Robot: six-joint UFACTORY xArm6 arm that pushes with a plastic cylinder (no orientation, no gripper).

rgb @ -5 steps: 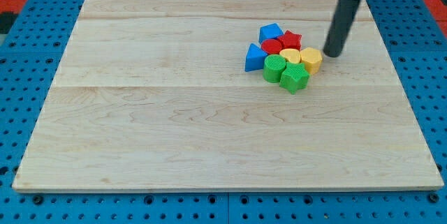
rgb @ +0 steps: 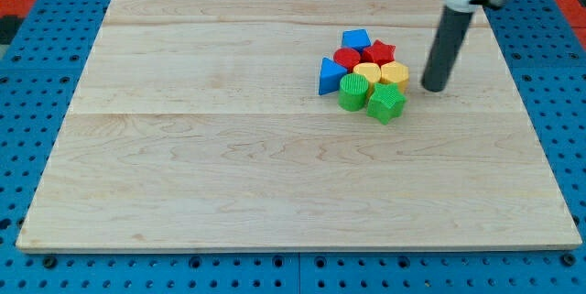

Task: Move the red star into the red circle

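The red star (rgb: 378,53) lies in a tight cluster of blocks right of the board's middle. It touches the red circle (rgb: 347,59) on its left. My tip (rgb: 430,88) rests on the board just right of the cluster, a short gap from the yellow hexagon (rgb: 396,76) and below-right of the red star. The dark rod (rgb: 446,42) rises toward the view's top right.
The cluster also holds a blue block (rgb: 355,38) at its top, a blue triangle (rgb: 330,76) at its left, a yellow block (rgb: 366,72) in the middle, a green circle (rgb: 352,92) and a green block (rgb: 386,103) at the bottom. The wooden board (rgb: 229,166) sits on a blue pegboard.
My tip has moved down the view along the cluster's right side. The yellow hexagon has shifted left, and the cluster has tightened and shifted slightly left.
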